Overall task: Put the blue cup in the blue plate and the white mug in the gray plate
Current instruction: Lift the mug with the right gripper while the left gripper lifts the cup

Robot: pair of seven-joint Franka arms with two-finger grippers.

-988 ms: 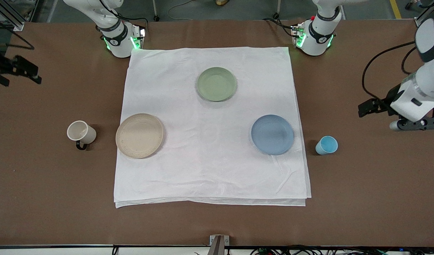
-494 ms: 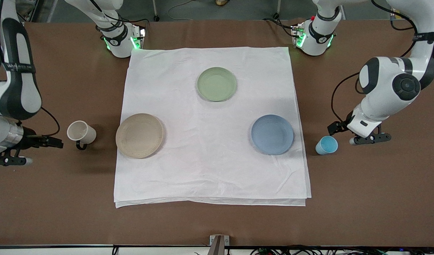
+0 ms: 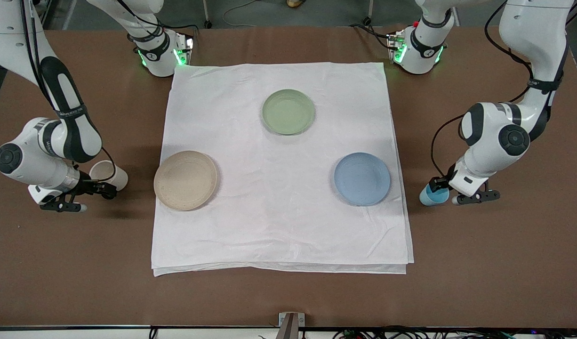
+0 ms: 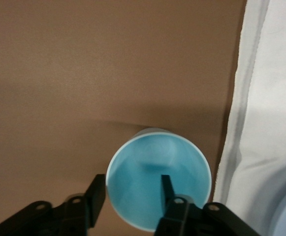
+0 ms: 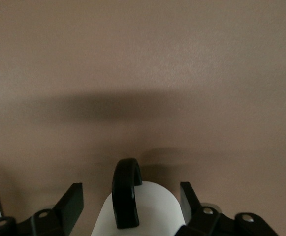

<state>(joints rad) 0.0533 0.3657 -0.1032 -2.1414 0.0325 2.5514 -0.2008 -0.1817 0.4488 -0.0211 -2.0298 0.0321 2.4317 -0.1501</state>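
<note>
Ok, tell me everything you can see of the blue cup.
The blue cup is a small light-blue tapered cup with no handle, smooth and matte, empty inside. It stands upright on the bare brown table, beside the white cloth's edge, toward the left arm's end, apart from the blue plate. The open left gripper straddles its rim: one finger inside, one outside the wall. Whether they touch it is unclear.
</note>
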